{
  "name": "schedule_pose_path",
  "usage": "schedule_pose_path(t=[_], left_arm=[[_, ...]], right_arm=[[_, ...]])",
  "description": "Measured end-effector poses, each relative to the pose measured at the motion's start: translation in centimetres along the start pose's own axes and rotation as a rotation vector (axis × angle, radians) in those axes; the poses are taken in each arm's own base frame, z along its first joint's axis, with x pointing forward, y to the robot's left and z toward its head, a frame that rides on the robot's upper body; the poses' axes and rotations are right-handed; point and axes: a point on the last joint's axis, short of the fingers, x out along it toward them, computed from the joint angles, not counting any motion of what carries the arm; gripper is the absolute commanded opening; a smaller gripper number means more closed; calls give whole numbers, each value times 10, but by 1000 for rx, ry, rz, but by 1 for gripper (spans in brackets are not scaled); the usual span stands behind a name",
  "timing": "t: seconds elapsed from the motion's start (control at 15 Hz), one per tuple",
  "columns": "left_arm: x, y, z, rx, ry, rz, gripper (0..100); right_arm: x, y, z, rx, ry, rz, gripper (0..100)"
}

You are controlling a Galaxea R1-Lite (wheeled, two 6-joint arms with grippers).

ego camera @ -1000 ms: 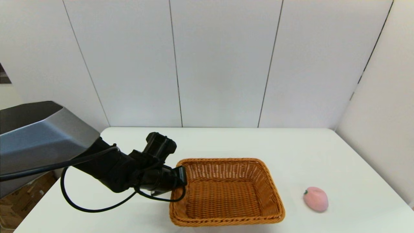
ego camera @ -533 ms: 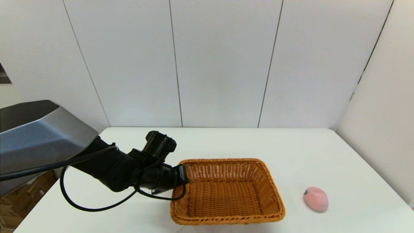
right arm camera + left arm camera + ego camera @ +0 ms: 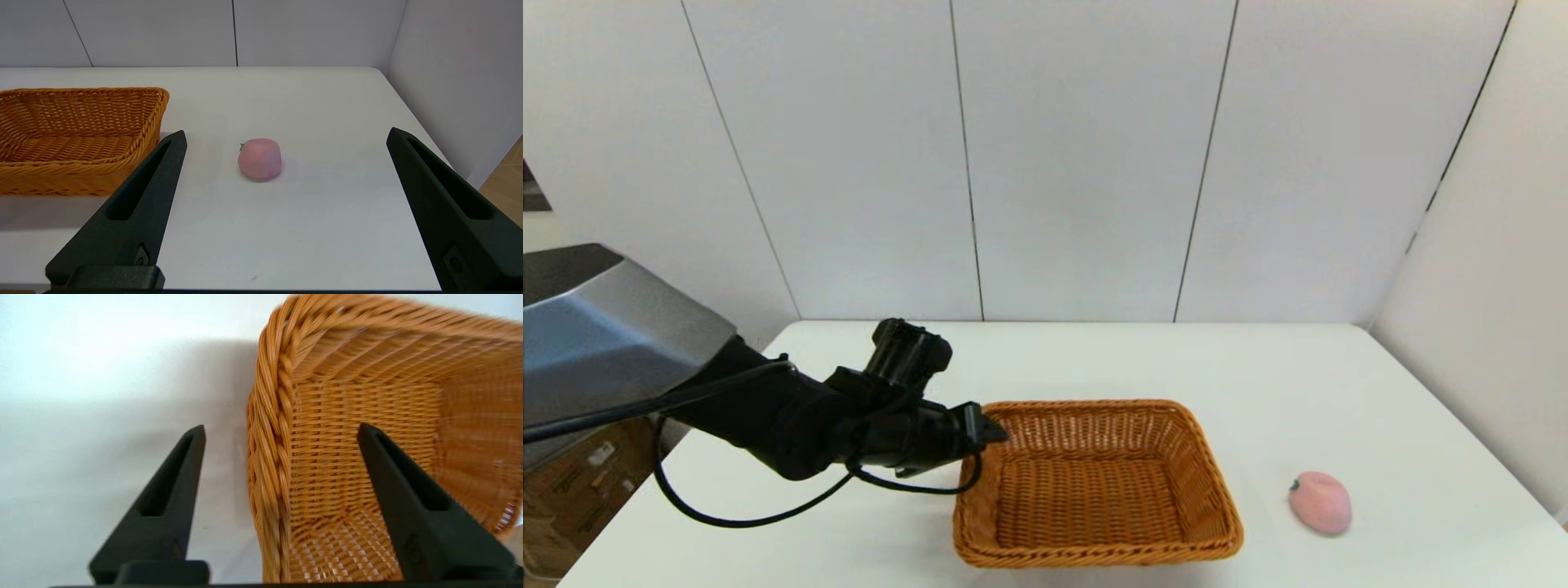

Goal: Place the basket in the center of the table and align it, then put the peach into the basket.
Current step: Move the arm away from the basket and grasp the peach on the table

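A: What is the basket (image 3: 1098,483) made of, and its shape?
B: Orange-brown wicker, rectangular w/ flared sides, rounded corners, thick braided rim. It sits on the plain white table (image 3: 1258,376), smooth surface.

A: And the left gripper (image 3: 282,430)?
B: Black, long pointed fingers (image 3: 171,490), spread apart. The basket's braided end rim runs between them, one finger inside the basket, other outside. No finger presses the rim.

A: The peach (image 3: 1321,502)?
B: Small, pale pink, fuzzy, rounded, w/ tiny stem spot. It lies on the table on the basket's far side from the left gripper, apart from the basket.

A: Diff. between views?
B: Only the right wrist view shows the right gripper (image 3: 286,136): fingers wide apart, peach ahead between them, not touched. The head view doesn't show that arm.
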Motion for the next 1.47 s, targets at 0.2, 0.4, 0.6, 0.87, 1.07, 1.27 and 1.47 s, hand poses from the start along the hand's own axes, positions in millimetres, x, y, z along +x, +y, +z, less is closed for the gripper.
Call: schedule_pose_path(t=[0.2, 0.4, 0.6, 0.87, 1.07, 1.27, 1.47], left_arm=[[-53, -2, 13, 54, -143, -66, 100], [-133, -6, 17, 99, -347, -152, 100], [-226, -7, -9, 156, -562, -233, 100], [-320, 13, -77, 236, -765, -263, 100], [-346, 35, -118, 250, -916, -147, 100], [-333, 58, -157, 266, -964, -62, 100], [-303, 81, -179, 249, -972, 74, 100]], right_arm=[[0, 0, 0, -4, 0, 0, 100], [0, 0, 0, -5, 1, 0, 100], [0, 0, 0, -1, 1, 1, 100], [0, 0, 0, 4, 2, 1, 100], [0, 0, 0, 4, 0, 2, 100], [0, 0, 0, 9, -1, 1, 100], [0, 0, 0, 7, 0, 1, 100]])
